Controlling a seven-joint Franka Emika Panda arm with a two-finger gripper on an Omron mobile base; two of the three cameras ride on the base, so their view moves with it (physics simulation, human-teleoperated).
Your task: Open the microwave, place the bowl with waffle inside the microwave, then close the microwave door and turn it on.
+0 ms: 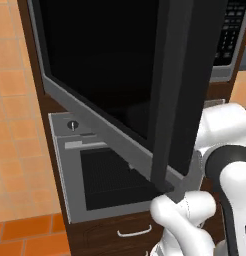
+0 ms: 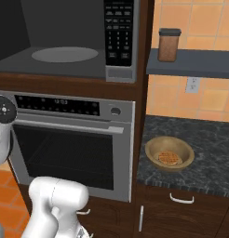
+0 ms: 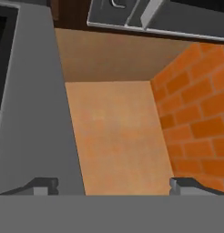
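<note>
1. Partly, the microwave door (image 1: 120,75) is swinging wide and blocking most of the left base view, its dark vertical handle (image 1: 167,100) running out past the top edge; behind it just a strip of the keypad (image 1: 230,30) is showing at 1 o'clock.
2. Meanwhile the gripper (image 3: 114,185) is showing its two tips spread wide at the bottom of the hand view, pinching nothing; a grey panel (image 3: 32,113) is filling 9 o'clock, though what it belongs to is hard to tell.
3. Inside the microwave (image 2: 65,42), the round turntable (image 2: 64,54) is lying bare.
4. Sitting on the dark speckled counter (image 2: 209,148) at 4 o'clock in the right base view, the bowl with waffle (image 2: 169,153) is holding a round golden waffle (image 2: 168,158), well apart from the microwave.
5. Above it, a brown canister (image 2: 168,45) is standing on a grey shelf (image 2: 200,62).
6. Below the microwave, the oven (image 2: 70,139) is sitting shut in dark wood cabinetry, orange tile lining wall and floor.
</note>
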